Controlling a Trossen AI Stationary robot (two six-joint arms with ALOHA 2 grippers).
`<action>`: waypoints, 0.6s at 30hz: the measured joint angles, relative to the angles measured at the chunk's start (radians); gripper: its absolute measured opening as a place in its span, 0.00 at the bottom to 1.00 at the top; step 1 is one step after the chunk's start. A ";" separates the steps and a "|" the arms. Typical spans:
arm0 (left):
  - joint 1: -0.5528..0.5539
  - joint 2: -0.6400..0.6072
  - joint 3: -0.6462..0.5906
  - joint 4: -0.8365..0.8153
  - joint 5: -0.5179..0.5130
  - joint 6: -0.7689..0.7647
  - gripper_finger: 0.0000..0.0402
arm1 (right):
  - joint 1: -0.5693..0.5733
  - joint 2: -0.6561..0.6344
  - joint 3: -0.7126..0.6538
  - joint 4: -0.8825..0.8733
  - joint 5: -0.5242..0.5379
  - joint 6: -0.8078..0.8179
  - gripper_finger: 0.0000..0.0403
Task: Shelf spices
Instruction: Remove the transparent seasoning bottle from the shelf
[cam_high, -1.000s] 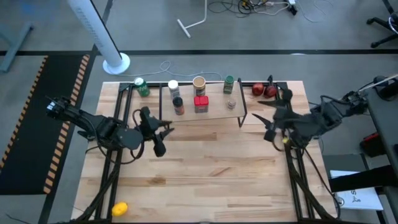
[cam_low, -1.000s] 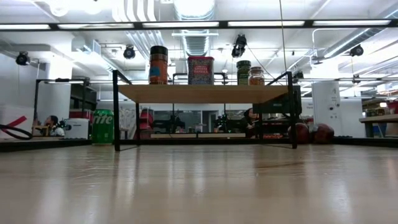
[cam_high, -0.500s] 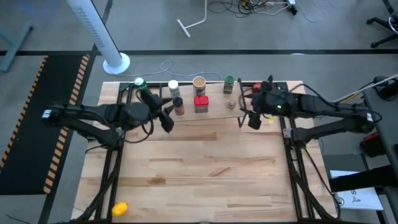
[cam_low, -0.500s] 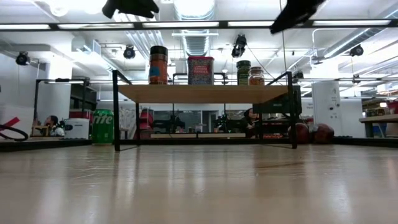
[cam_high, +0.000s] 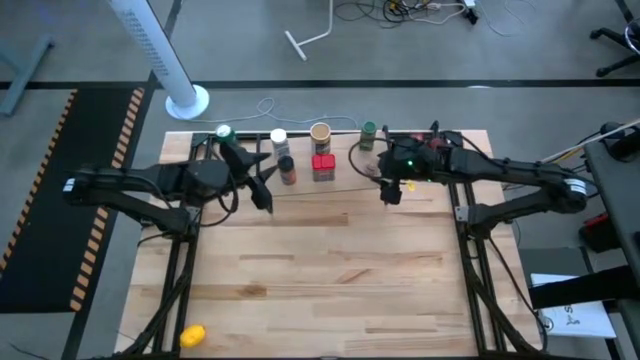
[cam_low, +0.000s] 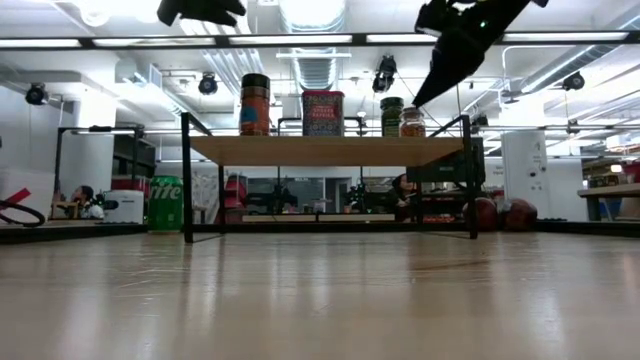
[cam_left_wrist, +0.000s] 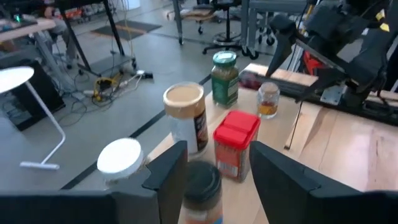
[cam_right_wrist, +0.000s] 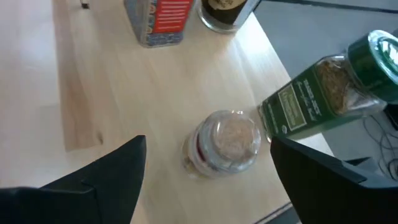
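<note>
All six spices already stand on the shelf (cam_high: 345, 185), which sits at the far edge of the surface (cam_high: 330, 270); no spice remains down on the boards, so you are likely at a final check or nudge.

Your right gripper (cam_right_wrist: 205, 180) hangs just above the small clear grey-capped jar (cam_right_wrist: 225, 144), fingers spread wide and empty to either side of it; the green-capped jar (cam_right_wrist: 323, 93) stands just beside that jar, so you have little room on that flank. Your left gripper (cam_left_wrist: 214, 177) hovers over the dark-capped brown jar (cam_left_wrist: 202, 186), fingers likewise apart and holding nothing; the red square tin (cam_left_wrist: 235, 144) is right next to it, with the tan round-lidded tub (cam_left_wrist: 185, 115) and the white-capped jar (cam_left_wrist: 119, 158) near behind.

Judge the small clear jar as light, stiff and probably glass; smooth walls may slip, and a knock could tip it into its green neighbour; take it across the body below the cap, not by the cap. The tin offers flat faces and should grip well.

As to contents: the clear jar shows a pale granular fill; the green-capped one holds dried, flaky green-brown herb; the brown jar's filling is hidden under its cap.
</note>
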 joint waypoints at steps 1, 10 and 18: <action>0.000 -0.005 0.000 -0.017 0.000 -0.012 0.40 | -0.006 0.004 0.000 0.001 -0.001 -0.002 0.79; -0.004 -0.016 -0.001 -0.092 0.004 -0.069 0.38 | -0.085 0.025 0.000 0.033 -0.094 -0.003 0.76; -0.005 -0.017 -0.002 -0.092 0.005 -0.066 0.38 | -0.134 0.071 0.000 0.070 -0.181 -0.004 0.77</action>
